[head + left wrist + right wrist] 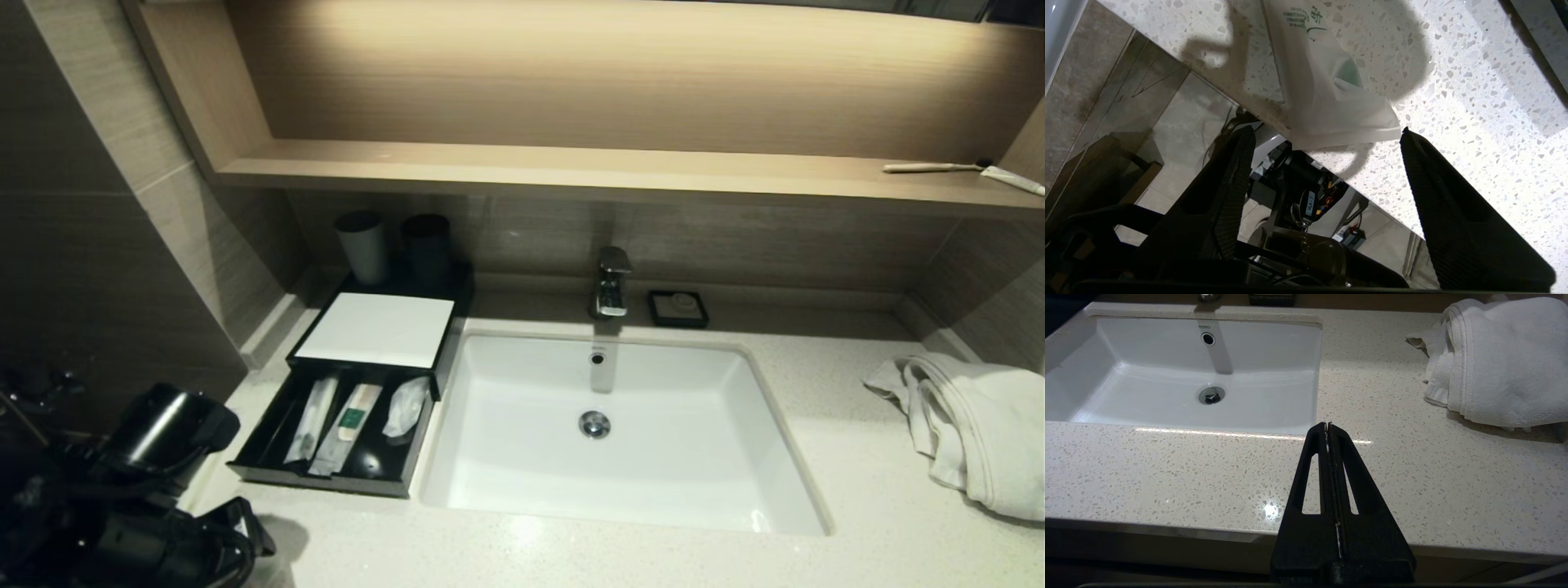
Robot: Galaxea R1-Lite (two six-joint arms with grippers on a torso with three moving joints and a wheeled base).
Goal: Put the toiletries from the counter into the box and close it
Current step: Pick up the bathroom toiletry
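Speckled pale counter [816,457] surrounds a white sink [506,482]; at its left the black box [380,327] has its drawer out, holding three wrapped toiletries [353,418]. Left wrist view: the left gripper [1327,134] has its fingers spread over the counter edge, a translucent sachet [1327,98] lying between and seemingly free of them. Right wrist view: the right gripper [1327,425] is pressed together, near the towel [1502,359].
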